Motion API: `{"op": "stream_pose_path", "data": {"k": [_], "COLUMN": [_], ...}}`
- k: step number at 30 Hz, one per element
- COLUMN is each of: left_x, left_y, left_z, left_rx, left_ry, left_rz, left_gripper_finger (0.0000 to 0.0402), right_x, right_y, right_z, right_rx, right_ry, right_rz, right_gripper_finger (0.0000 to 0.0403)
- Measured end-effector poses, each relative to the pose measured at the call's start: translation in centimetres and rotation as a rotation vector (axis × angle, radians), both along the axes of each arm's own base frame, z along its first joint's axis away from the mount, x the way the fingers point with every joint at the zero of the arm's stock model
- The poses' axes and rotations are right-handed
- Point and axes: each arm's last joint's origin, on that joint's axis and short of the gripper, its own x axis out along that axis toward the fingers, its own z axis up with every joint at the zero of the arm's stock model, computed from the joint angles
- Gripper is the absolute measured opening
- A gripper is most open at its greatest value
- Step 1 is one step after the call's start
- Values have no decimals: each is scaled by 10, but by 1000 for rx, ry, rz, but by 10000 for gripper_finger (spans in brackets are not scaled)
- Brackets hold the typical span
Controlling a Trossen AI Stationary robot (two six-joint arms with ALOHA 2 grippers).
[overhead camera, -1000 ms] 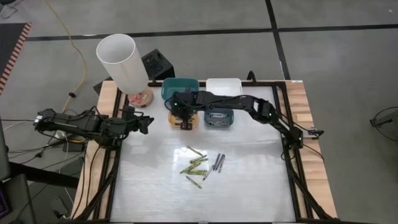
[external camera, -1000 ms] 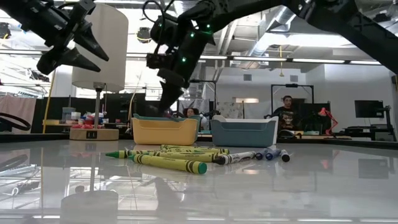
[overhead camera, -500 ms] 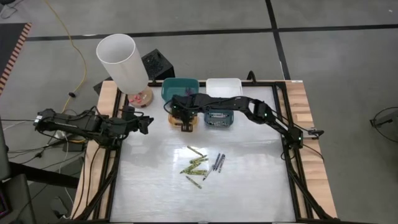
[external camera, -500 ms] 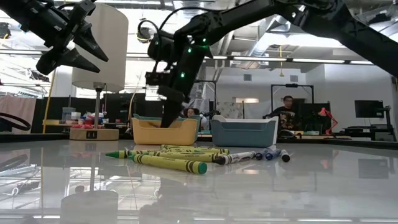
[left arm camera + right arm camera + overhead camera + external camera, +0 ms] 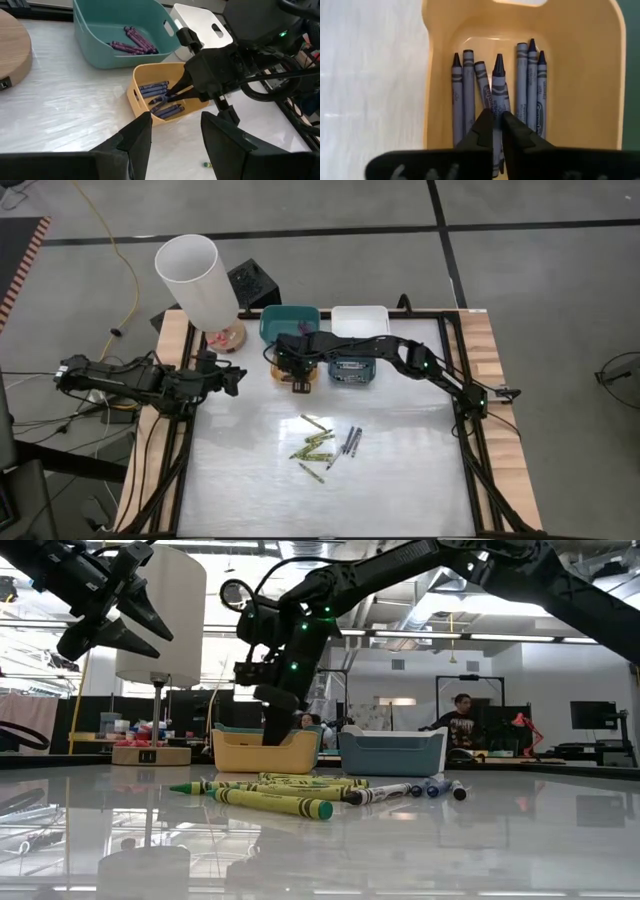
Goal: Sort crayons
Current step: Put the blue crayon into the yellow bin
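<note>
- Right gripper: lowered into the yellow bin at the far side of the table. Its jaws stand nearly closed, with a narrow slit between them and a blue-grey crayon in that slit; whether it is pinched or just let go cannot be told.
- Left gripper: waits raised over the table's left edge, jaws open and empty.
- Crayons, sorted: about seven blue-grey sticks lie side by side in the yellow bin, tips pointing both ways; purple crayons lie in the teal bin just beyond it. A blue bin and a white bin stand to the right.
- Crayons, unsorted: a loose cluster near the table's middle, yellow-green crayons on the left of it and darker sticks just beside them on the right.
- Appearance: short thin paper-wrapped cylinders, each with a cone tip.
- Handling (judged): light and stiff, but brittle wax likely to snap under a hard squeeze; round bodies may roll on the glossy table. The wrapped mid-length, taken across the stick, seems the best hold.
</note>
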Motion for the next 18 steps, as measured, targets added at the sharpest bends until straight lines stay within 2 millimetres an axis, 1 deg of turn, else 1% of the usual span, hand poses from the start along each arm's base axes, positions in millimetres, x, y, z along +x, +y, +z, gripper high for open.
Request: {"op": "stream_pose_path", "data": {"k": [3,10,13,18], "left_x": [0,0,0,0], "left_y": [0,0,0,0], "left_z": [0,0,0,0], "left_rx": [0,0,0,6], "left_ry": [0,3,3,7], "left_rz": [0,0,0,-3], "left_gripper_finger": [160,160,160,160], "right_x": [0,-2,-2,-3], "right_y": [0,-2,-2,-3], "right_z": [0,4,17,45], "right_rx": [20,30,35,28], "right_ry": [-5,-9,-12,-51], "right_rz": [-38,-63,-75,-75], "right_gripper_finger": [40,74,81,87]}}
